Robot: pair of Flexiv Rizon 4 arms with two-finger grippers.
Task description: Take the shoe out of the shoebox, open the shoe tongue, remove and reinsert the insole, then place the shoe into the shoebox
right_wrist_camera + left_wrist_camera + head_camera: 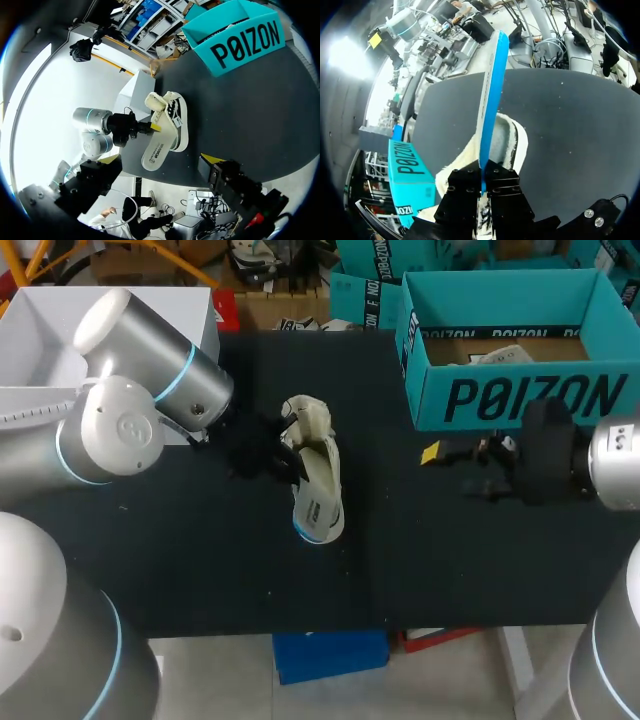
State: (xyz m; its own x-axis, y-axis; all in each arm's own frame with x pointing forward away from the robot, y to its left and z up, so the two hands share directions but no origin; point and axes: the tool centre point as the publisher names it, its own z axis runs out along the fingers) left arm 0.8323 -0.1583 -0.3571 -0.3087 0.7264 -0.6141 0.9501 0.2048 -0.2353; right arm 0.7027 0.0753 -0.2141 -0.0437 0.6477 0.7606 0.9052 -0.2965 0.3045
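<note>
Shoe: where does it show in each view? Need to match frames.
Head view: shoe mid-table, left of the shoebox.
Left wrist view: shoe just ahead of the left gripper, behind the insole it grips; shoebox beside.
Right wrist view: shoe far ahead, shoebox beyond it.
Shared landmark: the teal shoebox.

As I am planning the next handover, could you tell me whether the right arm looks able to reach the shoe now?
Probably yes: only bare table lies between the open right pincer and the shoe; the left pincer, shut on the insole, is at the shoe's far side.
</note>
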